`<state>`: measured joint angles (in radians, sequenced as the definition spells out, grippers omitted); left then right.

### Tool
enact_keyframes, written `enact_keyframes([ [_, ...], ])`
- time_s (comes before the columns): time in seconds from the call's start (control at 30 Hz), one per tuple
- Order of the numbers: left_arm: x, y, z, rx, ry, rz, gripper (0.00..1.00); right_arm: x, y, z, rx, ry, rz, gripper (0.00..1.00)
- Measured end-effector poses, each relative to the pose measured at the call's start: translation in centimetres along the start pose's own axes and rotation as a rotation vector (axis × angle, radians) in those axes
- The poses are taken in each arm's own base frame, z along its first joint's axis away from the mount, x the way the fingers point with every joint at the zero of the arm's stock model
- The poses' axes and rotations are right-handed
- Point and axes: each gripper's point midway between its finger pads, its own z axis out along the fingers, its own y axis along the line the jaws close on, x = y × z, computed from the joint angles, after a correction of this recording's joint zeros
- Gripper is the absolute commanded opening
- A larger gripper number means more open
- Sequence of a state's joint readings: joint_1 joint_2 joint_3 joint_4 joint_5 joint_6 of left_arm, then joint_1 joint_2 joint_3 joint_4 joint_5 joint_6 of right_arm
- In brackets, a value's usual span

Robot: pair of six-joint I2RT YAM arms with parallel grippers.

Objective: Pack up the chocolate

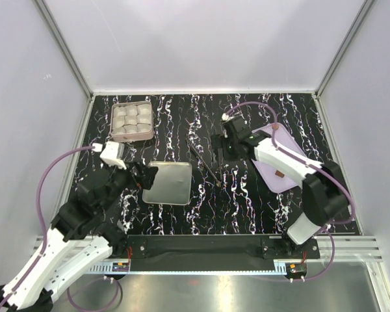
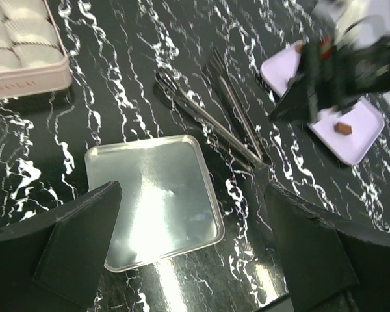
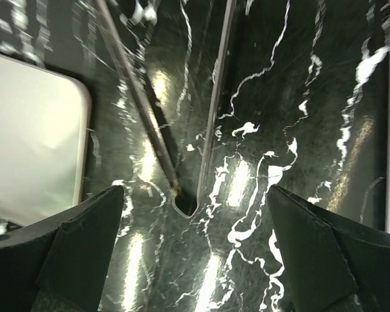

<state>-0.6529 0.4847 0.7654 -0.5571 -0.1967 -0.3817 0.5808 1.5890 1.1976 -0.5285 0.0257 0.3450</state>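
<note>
Shows right tool [image 3: 195,221] released above black tongs [image 3: 211,130]; chocolate [image 2: 342,128] right of tongs on lilac tray [image 2: 361,146]; left tool [image 2: 192,221] released, farther.

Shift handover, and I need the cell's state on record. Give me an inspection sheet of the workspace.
Surface: black marbled table.
Job's things: chocolate on lilac tray, right; tin of paper cups, far left.
Clutter: metal lid and tongs, mid-table.
Grippers: left gripper open, above lid; right gripper open, above tongs' hinge.
Cables: purple cables, one per arm.
Surroundings: plain white walls.
</note>
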Motion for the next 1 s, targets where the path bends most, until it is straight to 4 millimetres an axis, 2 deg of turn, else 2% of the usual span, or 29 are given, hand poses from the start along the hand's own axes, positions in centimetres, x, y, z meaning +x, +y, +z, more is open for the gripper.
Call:
enact_keyframes([
  [0.07, -0.4, 0.3, -0.6, -0.005, -0.031, -0.006, 0.99, 1.2, -0.3, 1.6, 0.014, 0.053, -0.009, 1.0],
  [0.17, -0.7, 0.4, -1.0, -0.007, -0.055, -0.01, 0.99, 2.0, -0.5, 2.8, 0.03, 0.083, -0.015, 0.99],
  [0.27, -0.7, 0.5, -1.0, -0.009, -0.056, -0.01, 0.99, 1.5, -0.2, 3.5, 0.036, 0.074, -0.024, 1.0],
  [0.4, -0.6, 0.5, -0.9, -0.012, -0.047, -0.008, 0.99, -0.7, 1.3, 4.6, 0.033, 0.021, -0.048, 1.0],
  [0.5, -0.5, 0.5, -0.8, -0.014, -0.044, -0.008, 0.99, -1.3, 2.3, 5.8, 0.037, 0.0, -0.083, 1.0],
  [0.73, -0.6, 0.5, -1.0, -0.011, -0.052, -0.009, 0.99, -0.2, 2.0, 8.6, 0.09, 0.033, -0.141, 1.0],
  [1.0, -0.7, 0.5, -1.1, -0.007, -0.06, -0.011, 0.99, 0.9, 1.5, 9.8, 0.127, 0.055, -0.191, 1.0],
])
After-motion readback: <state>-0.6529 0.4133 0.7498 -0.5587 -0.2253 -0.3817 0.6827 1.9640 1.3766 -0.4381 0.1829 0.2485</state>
